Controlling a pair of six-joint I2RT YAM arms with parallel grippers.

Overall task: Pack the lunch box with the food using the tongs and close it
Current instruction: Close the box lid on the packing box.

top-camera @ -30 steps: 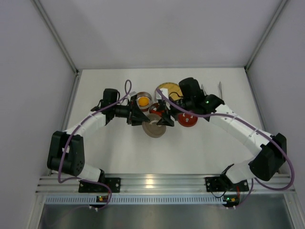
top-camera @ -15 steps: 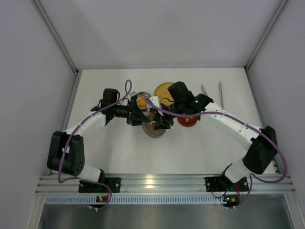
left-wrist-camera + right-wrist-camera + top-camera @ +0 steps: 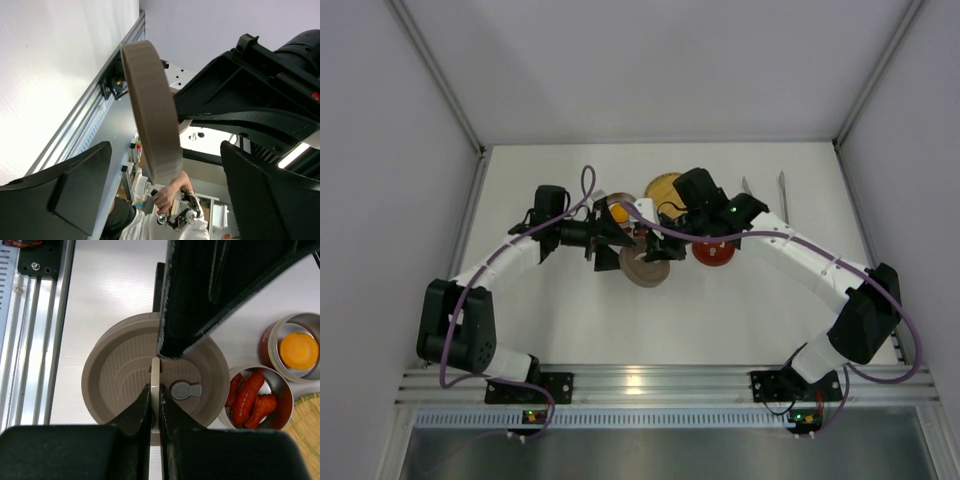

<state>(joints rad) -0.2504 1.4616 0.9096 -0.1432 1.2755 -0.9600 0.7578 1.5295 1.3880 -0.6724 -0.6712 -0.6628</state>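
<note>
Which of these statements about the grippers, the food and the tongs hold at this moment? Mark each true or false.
1. The right gripper is clamped on the upright tab of the beige lid. True.
2. The left gripper is shut on that lid. False: its fingers stand wide apart, with the lid edge-on between them and touching neither.
3. The red sausage pieces lie on the woven plate. False: they sit inside a steel tin.
4. The orange ball sits in a second tin. True.
5. The right gripper holds the tongs. False: they lie on the table at the far right, away from both grippers.
</note>
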